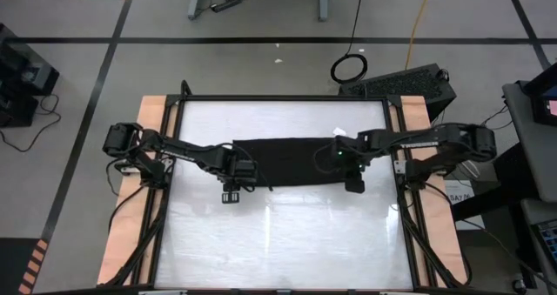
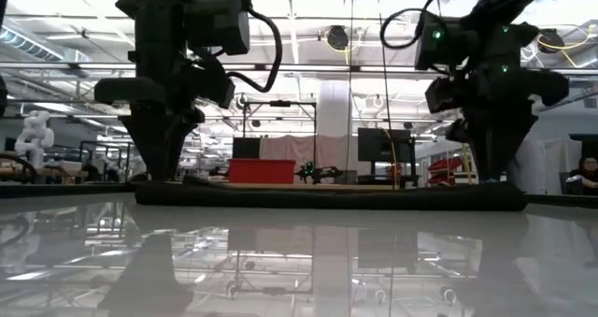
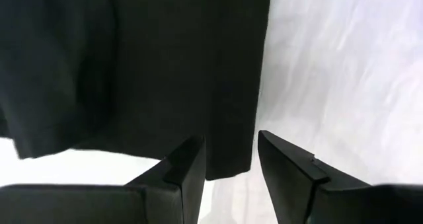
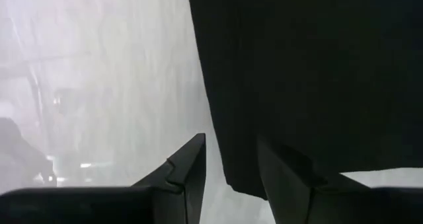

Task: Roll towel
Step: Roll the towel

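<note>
The towel (image 1: 291, 162) is laid flat as a dark strip across the table (image 1: 278, 234), stretched between the two grippers. Its white tag cannot be made out. The near long edge, by its left end, is straddled by the left gripper (image 3: 230, 159), fingers parted, nothing clamped. The same edge, by its right end, is likewise straddled by the right gripper (image 4: 231, 159), parted, its far finger partly hidden against black cloth.

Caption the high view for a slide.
Both arms reach in over the black towel on the white table, left gripper and right gripper at its near edge.
</note>
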You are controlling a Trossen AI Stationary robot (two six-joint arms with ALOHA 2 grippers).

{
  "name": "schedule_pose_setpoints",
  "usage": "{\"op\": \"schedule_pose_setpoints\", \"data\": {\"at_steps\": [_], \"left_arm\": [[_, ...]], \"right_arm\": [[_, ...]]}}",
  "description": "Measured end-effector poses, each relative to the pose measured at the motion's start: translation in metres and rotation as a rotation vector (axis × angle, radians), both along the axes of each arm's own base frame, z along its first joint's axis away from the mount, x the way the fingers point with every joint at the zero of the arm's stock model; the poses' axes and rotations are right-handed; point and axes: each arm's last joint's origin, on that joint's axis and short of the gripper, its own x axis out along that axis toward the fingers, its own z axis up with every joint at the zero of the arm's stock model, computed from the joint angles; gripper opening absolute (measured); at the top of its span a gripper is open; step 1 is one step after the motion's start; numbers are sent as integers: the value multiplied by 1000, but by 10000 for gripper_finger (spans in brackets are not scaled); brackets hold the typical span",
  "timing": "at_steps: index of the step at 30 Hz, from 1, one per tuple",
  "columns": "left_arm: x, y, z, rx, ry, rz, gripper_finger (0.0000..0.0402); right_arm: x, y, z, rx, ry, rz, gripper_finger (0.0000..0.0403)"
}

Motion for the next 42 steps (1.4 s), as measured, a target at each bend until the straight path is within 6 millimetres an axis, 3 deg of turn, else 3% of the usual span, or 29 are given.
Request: {"op": "schedule_pose_setpoints", "data": {"at_steps": [10,21,33,42], "left_arm": [[-14,3,-19,2,58,1,144],[-13,4,-18,34,44,-10,144],[-9,9,-18,62,11,-13,144],[-9,9,-18,-76,10,-28,144]], "right_arm": [[6,-2,-15,-25,70,4,116],[11,-2,-15,-110,33,67,6],[11,-2,-15,-110,32,72,1],[11,-2,-15,-109,32,70,1]]}}
